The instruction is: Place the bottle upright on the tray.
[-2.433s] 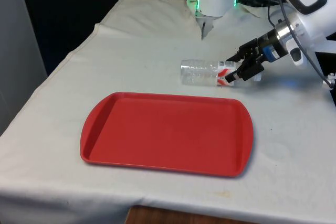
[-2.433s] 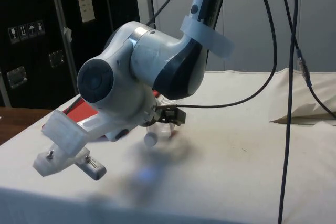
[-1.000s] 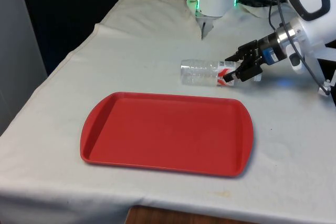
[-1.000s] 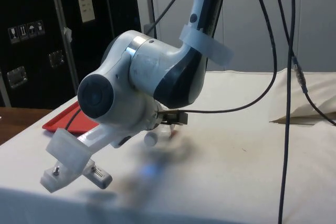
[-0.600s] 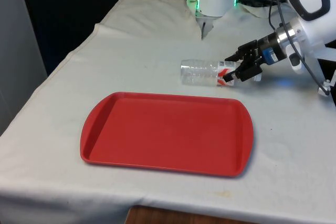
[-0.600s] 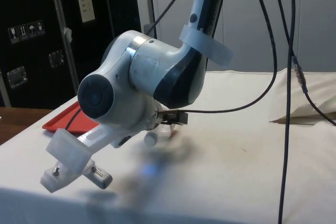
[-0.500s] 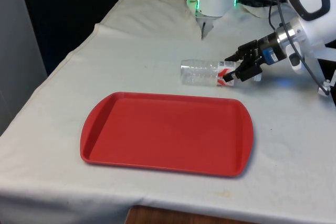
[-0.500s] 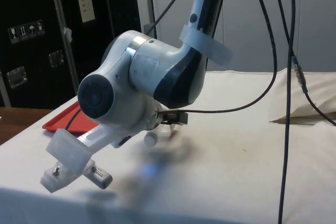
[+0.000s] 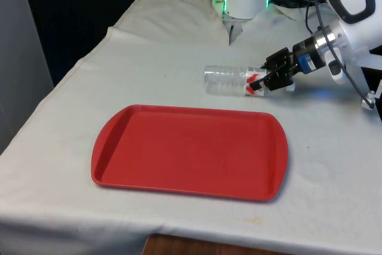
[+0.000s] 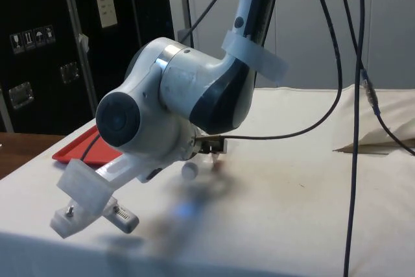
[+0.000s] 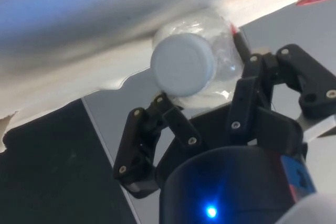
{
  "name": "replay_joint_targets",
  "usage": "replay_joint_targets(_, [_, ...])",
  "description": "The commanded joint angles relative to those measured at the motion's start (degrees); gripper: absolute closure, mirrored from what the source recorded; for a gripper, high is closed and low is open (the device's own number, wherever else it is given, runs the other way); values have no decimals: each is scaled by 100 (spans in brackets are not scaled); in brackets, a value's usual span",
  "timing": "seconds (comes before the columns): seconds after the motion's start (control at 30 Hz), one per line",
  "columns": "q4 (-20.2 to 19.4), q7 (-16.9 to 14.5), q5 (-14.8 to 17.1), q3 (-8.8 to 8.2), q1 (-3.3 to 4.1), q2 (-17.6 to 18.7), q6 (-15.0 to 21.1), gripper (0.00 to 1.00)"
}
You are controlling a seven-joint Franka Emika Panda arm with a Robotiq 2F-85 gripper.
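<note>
Front view: gripper [image 9: 270, 79] clamped on bottle [image 9: 236, 80] near cap end; bottle horizontal beyond tray [image 9: 119, 147], base resting on the cloth.
Side view: cap [image 10: 189, 171] clear of cloth.
Wrist view: fingers [image 11: 247, 90] pinch body; smooth plastic could swivel or slip while uprighting.

Front view faces the robot across the table; side view sits close behind the arm; both share the tray [image 9: 190, 150]

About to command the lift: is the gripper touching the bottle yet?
Touching. In the wrist view the gripper fingers press the bottle body from both sides behind the cap.
</note>
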Motion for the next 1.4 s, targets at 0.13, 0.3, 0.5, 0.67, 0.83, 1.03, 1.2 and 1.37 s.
replay_joint_targets(0.13, [0, -6, 0, 0, 0, -11, -23, 57])
replay_joint_targets(0.3, [6, 6, -6, 11, -6, 0, -29, 66])
replay_joint_targets(0.5, [29, -29, 17, 17, -17, -23, -63, 67])
replay_joint_targets(0.67, [46, -29, 6, 11, -17, -34, -69, 67])
replay_joint_targets(0.83, [-17, -149, 120, 40, -63, -241, -46, 67])
replay_joint_targets(1.03, [-52, -195, 172, 52, -74, -350, -46, 67])
replay_joint_targets(1.2, [-74, -246, 229, 57, -86, -458, -46, 67])
replay_joint_targets(1.37, [-86, -281, 269, 57, -92, -539, -46, 67])
